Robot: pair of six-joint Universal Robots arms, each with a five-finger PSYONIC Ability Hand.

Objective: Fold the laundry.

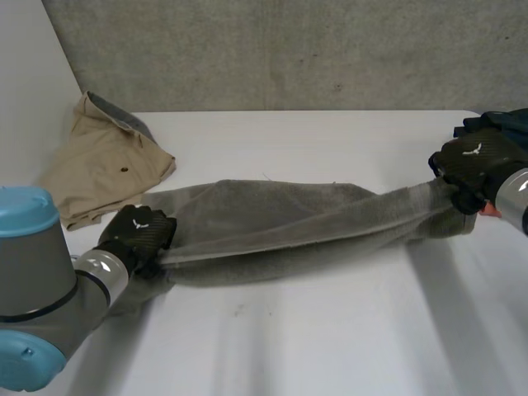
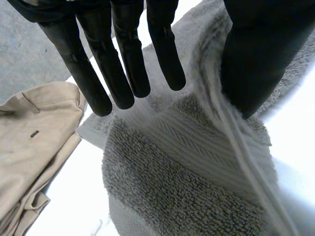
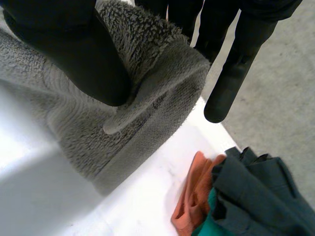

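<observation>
Head view, towel: a grey towel (image 1: pixel 280 223) is stretched in a long, bunched band across the middle of the white table (image 1: pixel 330 338), from near left to far right.
Head view, left hand: the left hand (image 1: pixel 136 235) is on the towel's left end, low over the table at the near left.
Head view, right hand: the right hand (image 1: pixel 474 165) is on the towel's right end, at the table's right edge; that end is lifted off the surface.
Head view, other laundry: a beige garment (image 1: pixel 103 165) lies crumpled at the far left, just beside the towel's left end. A dark pile of clothes (image 1: pixel 495 124) sits behind the right hand.
Left wrist view, grasp: the fingers (image 2: pixel 123 59) are straight and close together, with the thumb (image 2: pixel 256 59) opposite them. A raised fold of the towel's edge (image 2: pixel 216 98) lies between the two.
Left wrist view, surroundings: the beige garment (image 2: pixel 34 142) lies past the fingertips, with a strip of table between it and the towel.
Right wrist view, grasp: the thumb (image 3: pixel 74 54) presses down on the towel's folded end (image 3: pixel 147 118), pinching it against the fingers (image 3: pixel 236 73) behind the fold.
Right wrist view, surroundings: an orange cloth (image 3: pixel 194 196) and a dark grey-green garment (image 3: pixel 261 191) lie together on the table near the towel's end, apart from it.
</observation>
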